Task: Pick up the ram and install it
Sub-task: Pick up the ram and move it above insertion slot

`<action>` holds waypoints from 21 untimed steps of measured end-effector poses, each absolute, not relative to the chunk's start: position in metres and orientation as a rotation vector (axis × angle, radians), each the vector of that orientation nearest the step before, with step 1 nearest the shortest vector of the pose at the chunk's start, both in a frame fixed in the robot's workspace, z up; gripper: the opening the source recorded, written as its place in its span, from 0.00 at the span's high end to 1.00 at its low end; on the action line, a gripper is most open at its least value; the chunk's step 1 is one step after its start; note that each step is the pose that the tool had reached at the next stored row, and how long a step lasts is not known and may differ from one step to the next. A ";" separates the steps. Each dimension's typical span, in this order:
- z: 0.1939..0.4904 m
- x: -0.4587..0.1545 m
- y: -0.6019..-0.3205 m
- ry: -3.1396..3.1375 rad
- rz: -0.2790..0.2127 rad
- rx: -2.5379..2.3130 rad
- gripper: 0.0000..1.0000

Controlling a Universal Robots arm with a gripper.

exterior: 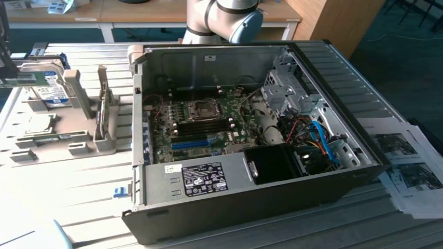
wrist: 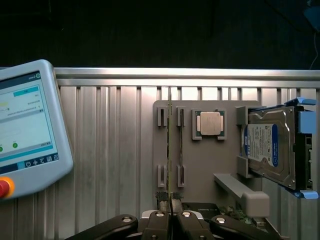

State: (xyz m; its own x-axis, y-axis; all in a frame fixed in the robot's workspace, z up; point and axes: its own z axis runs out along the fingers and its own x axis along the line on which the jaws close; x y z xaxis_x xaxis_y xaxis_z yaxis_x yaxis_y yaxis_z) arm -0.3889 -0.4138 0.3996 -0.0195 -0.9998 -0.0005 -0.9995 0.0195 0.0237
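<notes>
The ram (wrist: 170, 150) is a thin green stick seen edge-on, reaching out from between my fingertips over the grey parts holder (wrist: 200, 160). My gripper (wrist: 170, 202) is shut on it near its middle. In the exterior view, the gripper (exterior: 8, 57) is a dark shape at the left edge, with the green ram (exterior: 22, 80) lying level under it, above the holder (exterior: 62, 135) and well clear of the open computer case (exterior: 325, 171). The motherboard (exterior: 201, 122) lies bare inside the case, its dark memory slots near the processor socket.
On the holder sit a blue-labelled hard drive (wrist: 267, 147) and a square silver processor chip (wrist: 210, 122). A teach pendant (wrist: 30, 125) lies on the ribbed metal table beside the holder. Cables and a drive cage crowd the case's right side. Printed papers (exterior: 408, 166) lie beyond the case.
</notes>
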 end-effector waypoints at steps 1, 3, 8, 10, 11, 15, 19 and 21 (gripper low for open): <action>0.399 -0.388 -0.414 -2.231 -0.027 2.188 0.88; 0.399 -0.385 -0.414 -2.232 -0.027 2.188 0.88; 0.399 -0.375 -0.414 -2.232 -0.027 2.188 0.88; 0.399 -0.370 -0.414 -2.232 -0.027 2.188 0.88; 0.399 -0.367 -0.414 -2.232 -0.027 2.188 0.88; 0.399 -0.356 -0.414 -2.232 -0.027 2.188 0.88; 0.399 -0.345 -0.414 -2.232 -0.027 2.188 0.88; 0.399 -0.339 -0.414 -2.232 -0.027 2.188 0.88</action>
